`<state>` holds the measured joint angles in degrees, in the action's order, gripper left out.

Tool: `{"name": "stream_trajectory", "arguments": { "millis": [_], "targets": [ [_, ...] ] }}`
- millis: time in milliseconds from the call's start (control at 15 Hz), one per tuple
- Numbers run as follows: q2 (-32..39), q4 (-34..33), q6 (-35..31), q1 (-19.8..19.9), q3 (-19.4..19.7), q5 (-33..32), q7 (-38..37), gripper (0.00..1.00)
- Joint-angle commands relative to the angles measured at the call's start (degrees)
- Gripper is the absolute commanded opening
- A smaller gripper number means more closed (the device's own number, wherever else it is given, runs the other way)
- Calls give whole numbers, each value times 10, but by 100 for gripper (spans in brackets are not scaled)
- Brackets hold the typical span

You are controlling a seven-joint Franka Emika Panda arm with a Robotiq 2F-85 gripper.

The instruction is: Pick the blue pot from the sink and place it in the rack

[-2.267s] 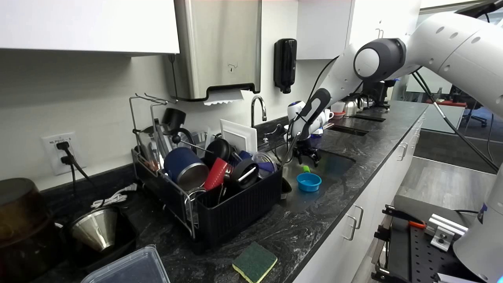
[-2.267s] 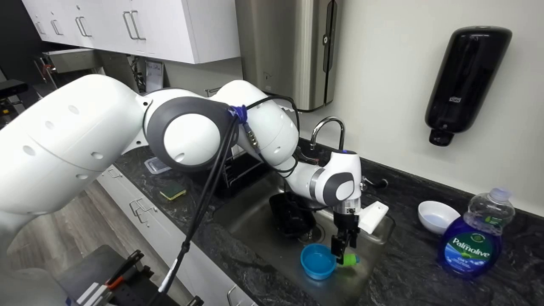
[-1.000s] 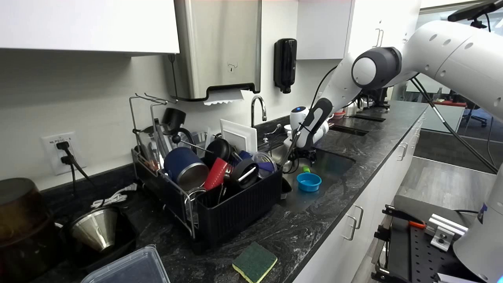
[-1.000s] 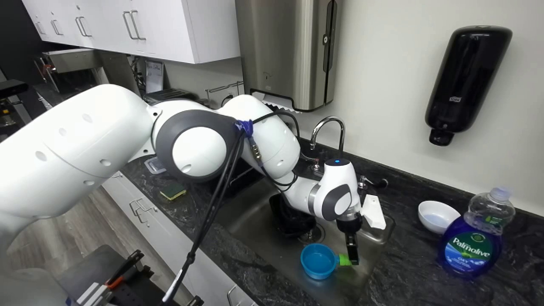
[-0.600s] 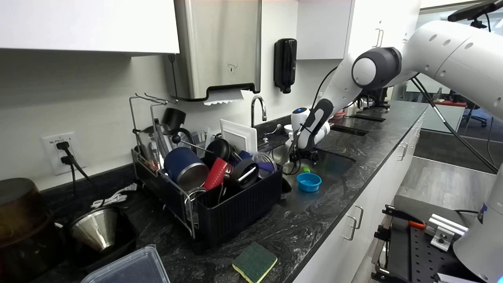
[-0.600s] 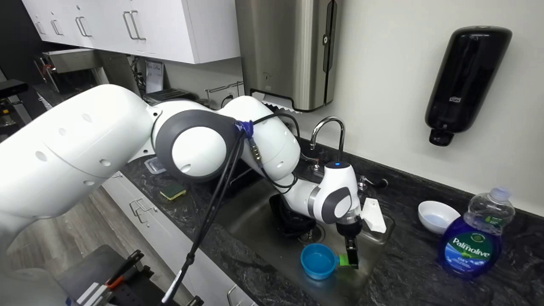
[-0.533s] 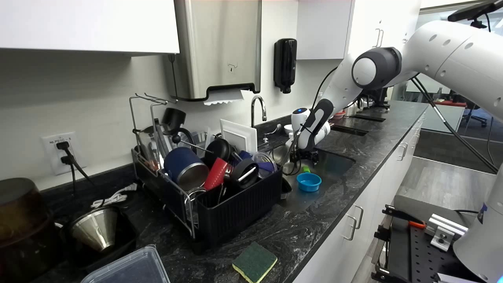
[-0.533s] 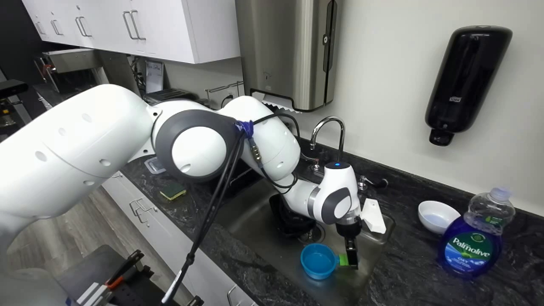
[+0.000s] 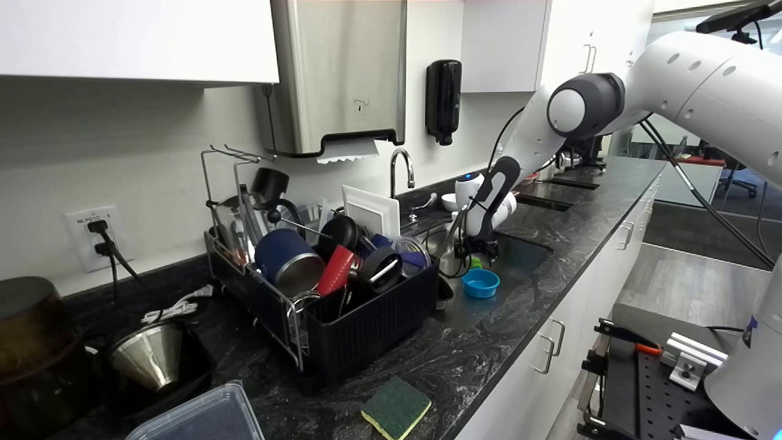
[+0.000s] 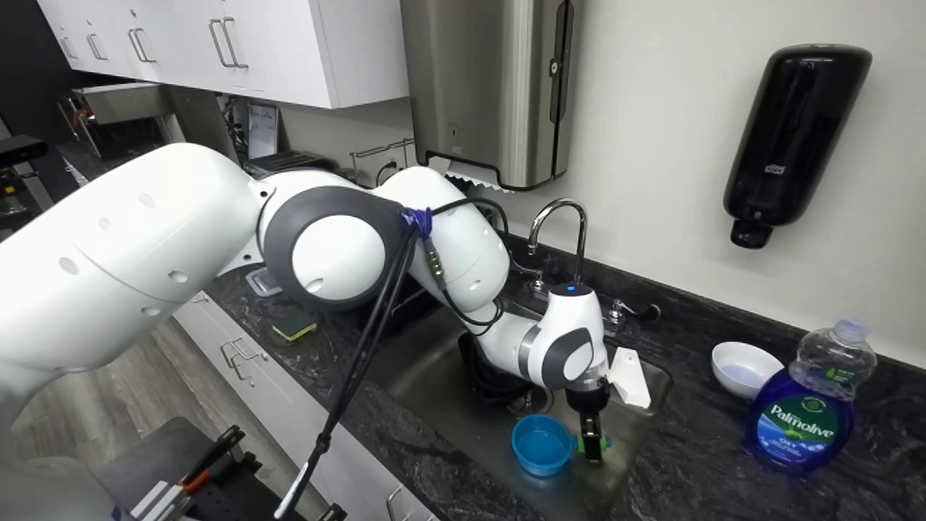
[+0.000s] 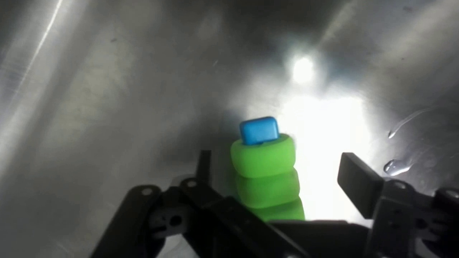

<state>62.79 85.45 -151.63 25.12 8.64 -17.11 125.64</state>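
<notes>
The blue pot, a small blue bowl with a green ribbed handle, sits upright in the steel sink in both exterior views (image 9: 481,283) (image 10: 541,445). Its handle, with a blue end tip, shows in the wrist view (image 11: 265,157); the bowl is out of view there. My gripper (image 10: 592,443) is low over the handle. In the wrist view the gripper (image 11: 279,175) is open, a finger on each side of the handle, with gaps on both sides, wider on the right. The black dish rack (image 9: 374,327) stands beside the sink, packed with dishes; in an exterior view the arm mostly hides it.
A black container (image 10: 492,369) is in the sink (image 10: 427,405). The faucet (image 10: 561,210) rises behind. A soap bottle (image 10: 803,405) and white bowl (image 10: 745,367) stand on the counter. A sponge (image 9: 397,406) lies before the rack.
The gripper has turned at the wrist and come down over the green handle. In the last half second it has dropped slightly and shifted a little toward the bowl. The pot has not moved.
</notes>
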Motion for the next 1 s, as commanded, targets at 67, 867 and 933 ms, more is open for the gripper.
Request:
{"name": "stream_trajectory", "arguments": {
  "millis": [67, 867, 933],
  "targets": [
    [-16, 32, -32, 8, -9, -4, 19, 51],
    [-43, 73, -59, 7, -10, 0, 12, 8],
    [-48, 79, -61, 7, -10, 0, 11, 8]
  ]
}}
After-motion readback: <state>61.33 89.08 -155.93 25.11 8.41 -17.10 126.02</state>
